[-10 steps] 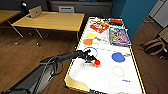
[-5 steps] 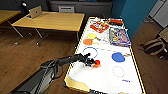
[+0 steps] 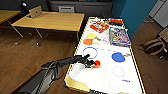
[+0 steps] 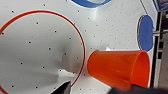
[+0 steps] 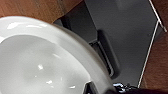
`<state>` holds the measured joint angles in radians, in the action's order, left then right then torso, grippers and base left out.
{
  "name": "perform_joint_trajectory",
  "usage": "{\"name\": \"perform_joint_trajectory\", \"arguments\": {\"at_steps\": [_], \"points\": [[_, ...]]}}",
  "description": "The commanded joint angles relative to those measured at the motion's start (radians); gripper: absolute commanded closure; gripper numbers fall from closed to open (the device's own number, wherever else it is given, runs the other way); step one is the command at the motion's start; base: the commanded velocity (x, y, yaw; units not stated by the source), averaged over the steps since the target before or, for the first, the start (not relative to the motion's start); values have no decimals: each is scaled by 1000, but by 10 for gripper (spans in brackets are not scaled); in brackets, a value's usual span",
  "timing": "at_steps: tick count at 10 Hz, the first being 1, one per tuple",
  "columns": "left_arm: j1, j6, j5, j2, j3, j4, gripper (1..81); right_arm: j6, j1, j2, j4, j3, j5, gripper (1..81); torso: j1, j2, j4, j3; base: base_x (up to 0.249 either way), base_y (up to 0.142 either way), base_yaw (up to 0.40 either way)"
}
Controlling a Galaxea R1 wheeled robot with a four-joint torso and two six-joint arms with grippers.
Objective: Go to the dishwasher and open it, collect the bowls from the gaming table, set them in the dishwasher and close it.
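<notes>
Over the last second the left hand (image 3: pixel 92 64) has moved back toward the near end of the white worktop (image 3: pixel 107 75) and now closes on the orange cup (image 4: pixel 120 68), so a pickup looks underway. The right hand's state I cannot tell; a white bowl (image 5: pixel 37 62) sits close beneath its wrist.

My left gripper (image 3: pixel 92 64) hides part of the orange cup (image 4: pixel 120 68); its fingers are unclear. The white bowl (image 5: pixel 37 60) runs past the picture's edge.
</notes>
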<state>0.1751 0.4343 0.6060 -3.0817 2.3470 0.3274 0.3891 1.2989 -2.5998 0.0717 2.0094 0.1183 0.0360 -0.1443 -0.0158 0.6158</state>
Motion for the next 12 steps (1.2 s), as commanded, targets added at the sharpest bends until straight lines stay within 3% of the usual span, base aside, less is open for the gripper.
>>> {"name": "perform_joint_trajectory", "arguments": {"at_steps": [1, 3, 5, 6, 9, 11, 12], "points": [[-151, 8, 44, -34, -6, 12, 10, -24, -2, -12, 43, -43, -89, 811, 0, 0, 0, 0, 0, 0, 0], [-115, 8, 48, -34, -6, 1, 10, -24, -5, -21, 42, -32, -89, 811, 0, 0, 0, 0, 0, 0, 0], [-69, 6, 52, -34, -12, -48, 10, -24, -5, -27, 42, -19, -94, 811, 0, 0, 0, 0, 0, 0, 0], [-61, 6, 54, -37, -17, -83, 811, -24, -6, -32, 42, -12, -97, 811, 0, 0, 0, 0, 0, 0, 0], [-111, 3, 77, -13, -95, -96, 811, -24, -8, -39, 42, -3, -100, 811, 0, 0, 0, 0, 0, 0, 0], [-173, 0, 66, 64, -294, -94, 811, -24, -3, -36, 43, -3, -103, 811, 0, 0, 0, 0, 0, 0, 0], [-182, -18, 37, 131, -428, -97, 811, -24, -2, -35, 42, -3, -103, 811, 0, 0, 0, 0, 0, 0, 0]]}}
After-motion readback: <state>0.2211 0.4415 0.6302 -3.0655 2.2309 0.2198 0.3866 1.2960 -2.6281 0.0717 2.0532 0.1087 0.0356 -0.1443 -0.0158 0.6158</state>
